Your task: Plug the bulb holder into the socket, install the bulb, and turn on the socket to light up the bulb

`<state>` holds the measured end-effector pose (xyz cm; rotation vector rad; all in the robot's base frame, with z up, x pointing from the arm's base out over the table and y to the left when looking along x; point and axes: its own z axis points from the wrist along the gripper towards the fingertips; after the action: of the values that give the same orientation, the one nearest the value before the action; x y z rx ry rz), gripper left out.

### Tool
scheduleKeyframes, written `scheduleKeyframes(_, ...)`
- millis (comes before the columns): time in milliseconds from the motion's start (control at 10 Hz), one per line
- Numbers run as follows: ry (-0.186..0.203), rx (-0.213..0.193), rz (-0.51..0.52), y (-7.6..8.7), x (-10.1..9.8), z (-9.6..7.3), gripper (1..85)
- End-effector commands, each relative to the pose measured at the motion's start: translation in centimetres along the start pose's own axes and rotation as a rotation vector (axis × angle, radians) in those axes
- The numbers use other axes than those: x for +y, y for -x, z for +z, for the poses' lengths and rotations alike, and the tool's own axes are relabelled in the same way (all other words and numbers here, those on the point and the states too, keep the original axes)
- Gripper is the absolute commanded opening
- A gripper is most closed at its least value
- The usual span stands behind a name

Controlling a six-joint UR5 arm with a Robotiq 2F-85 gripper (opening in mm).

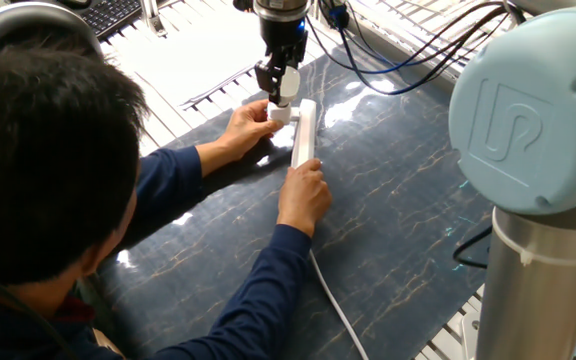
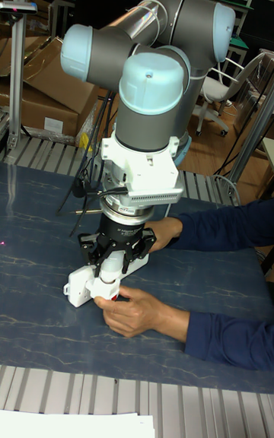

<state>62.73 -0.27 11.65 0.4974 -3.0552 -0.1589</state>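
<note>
Bulb sits upright between my fingers, directly over the bulb holder, which stands beside the far end of the socket on the dark marbled table. My gripper is closed on the bulb, pointing straight down. One hand of a person steadies the holder; the other hand presses the near end of the strip, cord trailing toward the table edge

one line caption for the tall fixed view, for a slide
UR5 gripper lowered over the socket while a person's hand steadies it.
</note>
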Motion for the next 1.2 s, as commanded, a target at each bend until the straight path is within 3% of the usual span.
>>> scheduleKeyframes(0,0.015,-0.021,-0.028,0.8,0.4,-0.2,60.0)
scheduleKeyframes(300,0.011,-0.042,-0.087,1.2,0.2,-0.2,63.0)
scheduleKeyframes(600,-0.140,-0.036,-0.330,1.5,-3.5,-0.7,64.7)
scheduleKeyframes(700,-0.155,-0.034,-0.387,1.5,-3.7,-1.0,65.3)
scheduleKeyframes(800,-0.133,-0.043,-0.402,1.5,-2.9,-1.1,66.7)
scheduleKeyframes(1100,-0.121,-0.044,-0.410,1.2,-1.7,-1.6,68.3)
